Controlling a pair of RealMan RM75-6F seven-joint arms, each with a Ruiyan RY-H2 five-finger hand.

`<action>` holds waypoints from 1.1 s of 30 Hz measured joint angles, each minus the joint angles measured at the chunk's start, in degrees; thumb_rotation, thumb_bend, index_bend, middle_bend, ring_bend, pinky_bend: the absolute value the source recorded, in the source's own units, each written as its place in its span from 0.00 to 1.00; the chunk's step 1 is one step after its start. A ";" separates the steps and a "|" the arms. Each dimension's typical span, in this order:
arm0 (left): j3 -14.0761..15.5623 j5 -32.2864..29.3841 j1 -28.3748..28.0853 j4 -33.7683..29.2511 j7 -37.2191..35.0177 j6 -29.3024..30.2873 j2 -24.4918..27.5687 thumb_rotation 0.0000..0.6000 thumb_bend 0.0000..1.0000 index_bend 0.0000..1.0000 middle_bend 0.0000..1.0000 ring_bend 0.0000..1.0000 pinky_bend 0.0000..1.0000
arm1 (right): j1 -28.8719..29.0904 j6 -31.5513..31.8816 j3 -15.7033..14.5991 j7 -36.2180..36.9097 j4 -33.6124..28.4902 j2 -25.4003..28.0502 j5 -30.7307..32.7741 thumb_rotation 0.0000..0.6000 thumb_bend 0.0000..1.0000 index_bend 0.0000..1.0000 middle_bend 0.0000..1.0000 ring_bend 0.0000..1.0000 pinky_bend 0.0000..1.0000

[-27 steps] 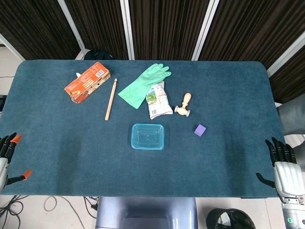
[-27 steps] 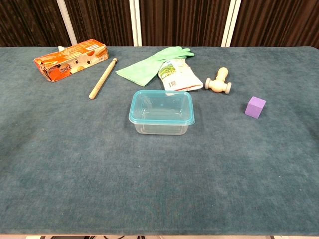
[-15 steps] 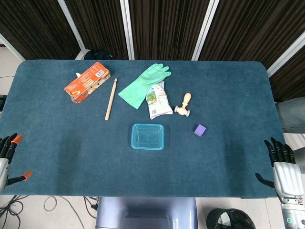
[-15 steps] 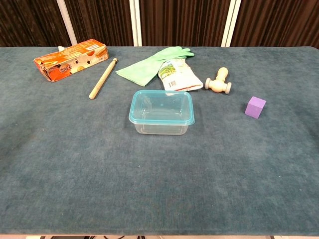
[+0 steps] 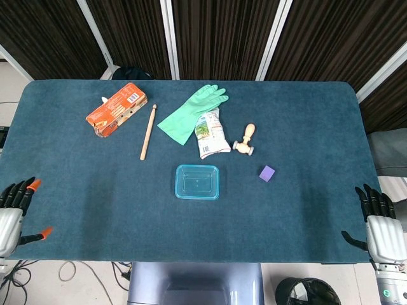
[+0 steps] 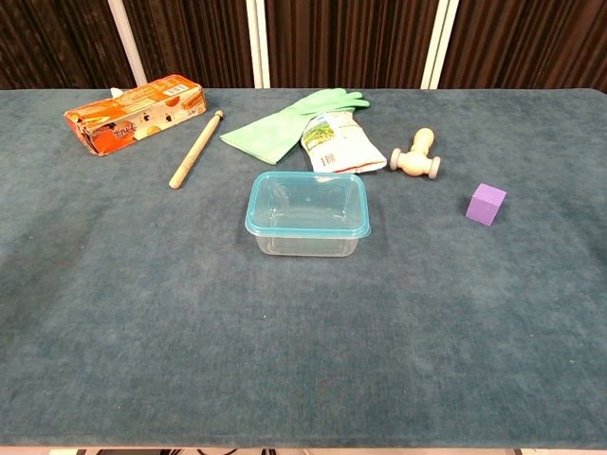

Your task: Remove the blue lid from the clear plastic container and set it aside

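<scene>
A clear plastic container (image 5: 197, 189) (image 6: 306, 241) stands near the middle of the teal table, with its blue lid (image 5: 197, 181) (image 6: 307, 204) seated on top. My left hand (image 5: 14, 214) hovers at the table's near left corner, fingers apart and holding nothing, far from the container. At the near right corner my right hand (image 5: 380, 225) is likewise spread and holds nothing. Neither hand appears in the chest view.
Behind the container lie a green rubber glove (image 5: 190, 114), a snack packet (image 5: 210, 133), a wooden stamp (image 5: 245, 139) and a wooden stick (image 5: 148, 131). An orange carton (image 5: 117, 109) sits at the far left, a purple cube (image 5: 267, 173) right of the container.
My left hand has shifted a little to the right. My right hand has slipped slightly lower. The container and lid have not moved.
</scene>
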 measured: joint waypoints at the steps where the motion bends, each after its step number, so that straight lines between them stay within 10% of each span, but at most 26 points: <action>1: -0.34 -0.39 -0.60 -0.89 0.64 -0.83 0.21 1.00 0.00 0.00 0.00 0.00 0.00 | 0.03 -0.08 0.02 -0.03 -0.02 -0.02 0.09 1.00 0.21 0.00 0.00 0.00 0.00; 15: -9.92 -21.32 -17.09 -12.86 19.29 -16.91 -2.97 1.00 0.00 0.00 0.00 0.00 0.00 | 0.19 -0.97 0.69 1.21 -0.60 0.02 2.09 1.00 0.21 0.00 0.00 0.00 0.00; 33: -15.07 -52.19 -39.46 -9.71 47.39 -15.52 -28.74 1.00 0.00 0.00 0.00 0.00 0.00 | 0.41 -2.24 1.32 2.26 -1.52 0.16 4.39 1.00 0.21 0.00 0.00 0.00 0.00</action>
